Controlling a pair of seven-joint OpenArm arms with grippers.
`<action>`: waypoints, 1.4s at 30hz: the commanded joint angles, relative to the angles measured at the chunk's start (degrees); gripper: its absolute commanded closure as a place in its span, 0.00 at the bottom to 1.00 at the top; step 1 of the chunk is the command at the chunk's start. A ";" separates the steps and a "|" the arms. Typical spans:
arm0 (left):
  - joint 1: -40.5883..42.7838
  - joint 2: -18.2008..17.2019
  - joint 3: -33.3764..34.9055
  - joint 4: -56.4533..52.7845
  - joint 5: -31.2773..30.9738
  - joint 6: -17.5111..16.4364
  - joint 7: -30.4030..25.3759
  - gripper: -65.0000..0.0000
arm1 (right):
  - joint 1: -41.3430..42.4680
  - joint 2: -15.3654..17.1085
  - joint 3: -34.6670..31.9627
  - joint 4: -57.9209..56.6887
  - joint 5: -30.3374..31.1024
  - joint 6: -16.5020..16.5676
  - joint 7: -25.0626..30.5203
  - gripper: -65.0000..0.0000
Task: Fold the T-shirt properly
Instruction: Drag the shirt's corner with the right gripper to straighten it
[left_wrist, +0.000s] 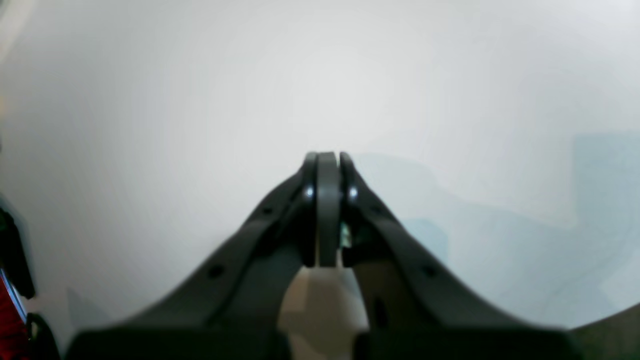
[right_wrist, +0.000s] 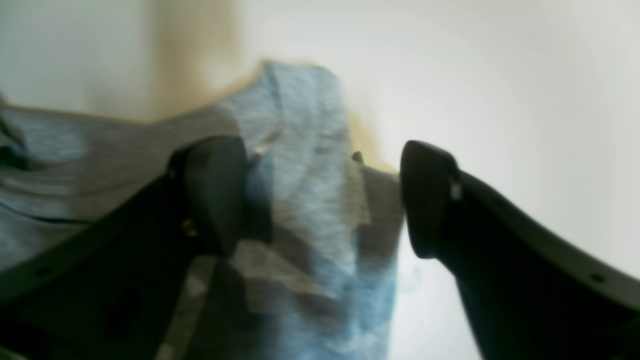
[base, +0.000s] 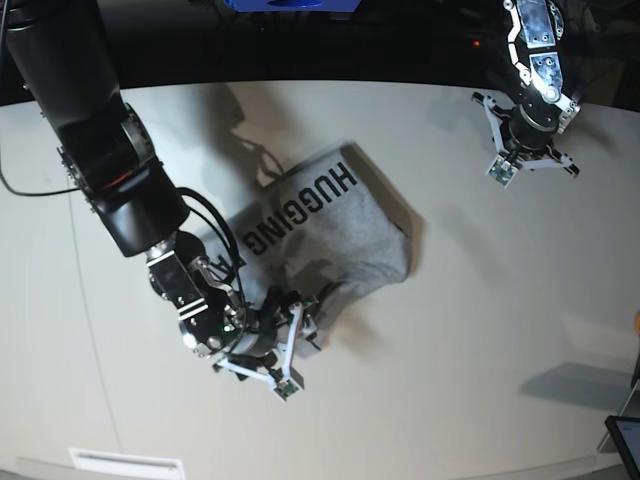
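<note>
Your right claw (base: 285, 345) sits at the near corner of the T-shirt (base: 330, 230), jaws spread wide with a bunched fold of grey cloth between them, touching one jaw but not pinched. The shirt lies crumpled mid-counter, its long axis running from that claw diagonally up and away, lettering face up. Your left claw (base: 530, 160) is pressed fully shut on nothing, well apart over bare counter (base: 480, 330). Nothing stands between either claw and the shirt.
</note>
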 joint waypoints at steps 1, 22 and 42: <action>-0.30 -0.61 -0.25 0.85 0.01 0.53 -0.52 1.00 | 2.14 -0.32 0.42 0.10 0.14 0.26 1.21 0.40; -0.13 -0.61 -0.51 0.76 0.01 0.53 -0.52 1.00 | 1.79 -1.29 0.33 -2.36 0.14 0.61 3.15 0.44; -0.04 -0.61 -0.51 0.76 0.01 0.53 -0.43 1.00 | 3.37 -1.46 0.33 -6.06 0.05 0.87 3.41 0.48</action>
